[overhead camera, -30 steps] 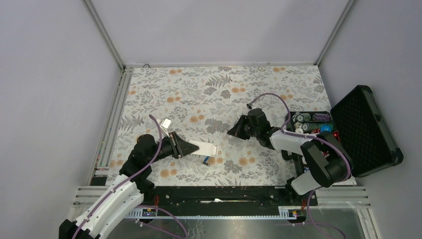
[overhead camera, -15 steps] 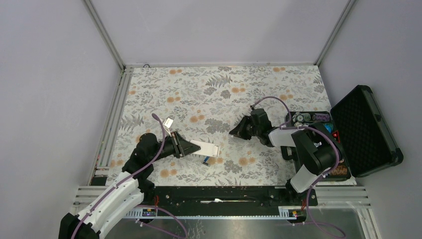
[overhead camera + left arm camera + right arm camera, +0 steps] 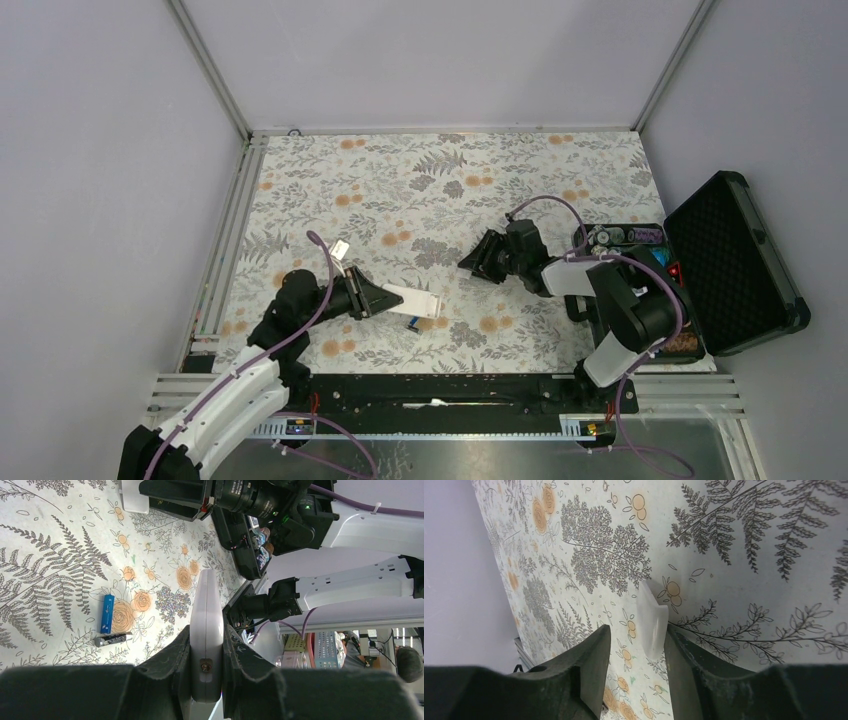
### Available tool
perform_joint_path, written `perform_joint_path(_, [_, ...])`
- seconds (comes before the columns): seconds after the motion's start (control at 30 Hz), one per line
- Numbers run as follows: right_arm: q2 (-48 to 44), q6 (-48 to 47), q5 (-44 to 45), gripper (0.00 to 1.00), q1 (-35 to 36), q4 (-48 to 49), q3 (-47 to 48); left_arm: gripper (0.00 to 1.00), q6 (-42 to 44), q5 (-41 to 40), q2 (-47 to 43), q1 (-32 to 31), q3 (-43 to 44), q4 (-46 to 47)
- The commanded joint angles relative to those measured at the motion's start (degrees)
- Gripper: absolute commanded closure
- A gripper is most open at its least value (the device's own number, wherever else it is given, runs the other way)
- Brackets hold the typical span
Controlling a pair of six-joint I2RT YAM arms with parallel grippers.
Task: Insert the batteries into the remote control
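Floral cloth (image 3: 430, 180) covers the table, with grey walls on three sides. Your left gripper (image 3: 378, 298) is pinching the remote (image 3: 205, 605) flat at its left end. The handset's long axis runs rightward, away from the fingers. No battery bay shows in any view.

The batteries (image 3: 107, 613) lie loose on the cloth just beside the remote, on its near side. One is blue and roughly crosswise to the handset. A greyer one lies crosswise at the blue one's near end; you cannot tell whether they touch.

Your right gripper (image 3: 468, 262) is spread, low over the cloth, far and right of the batteries. A small white piece (image 3: 653, 620) stands between its fingers, against one and apart from the other.

Judgement: the left is nearer the batteries but occupied, so the pick falls to the right. The remote's free right end stands across that path and must be rounded. An open black case (image 3: 740, 250) at the right edge is well apart.
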Motion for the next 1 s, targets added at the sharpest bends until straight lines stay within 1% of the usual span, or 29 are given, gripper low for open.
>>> perform_joint_path(0.0, [-2.94,-3.05,5.05,0.47,-0.24,-7.92,0.5,1.0,-0.41,1.0,-0.23,0.18,-0.25,4.13])
perform_joint_path(0.2, [-9.56,-6.02,11.55,0.43,-0.24,-16.55,0.88,1.0,-0.52,1.59,0.94,0.17,-0.08,4.23])
perform_joint_path(0.33, [-15.79,-7.4,13.09,0.41,-0.24,-20.02,-0.47,1.0,-0.15,2.56,2.09,0.17,0.23,4.48])
perform_joint_path(0.43, [-20.84,-10.21,11.47,0.4,-0.11,-22.03,-1.14,1.0,0.05,3.4,3.52,0.17,1.0,4.58])
perform_joint_path(0.63, [-29.97,-15.41,3.85,0.38,0.94,-26.65,-1.14,1.0,-0.16,4.63,8.55,-0.41,1.91,6.53])
perform_joint_path(0.77, [-34.25,-19.82,2.35,0.36,5.82,-31.05,-0.4,1.0,0.05,5.56,14.24,-2.75,4.0,8.06])
perform_joint_path(0.87, [-37.9,-21.51,2.76,0.34,9.75,-31.51,-1.16,1.0,0.6,6.71,19.12,-5.68,6.27,9.13])
perform_joint_path(0.97, [-41.78,-22.52,2.06,0.32,11.11,-31.59,-2.4,1.0,1.51,7.52,23.33,-8.12,8.59,9.21])
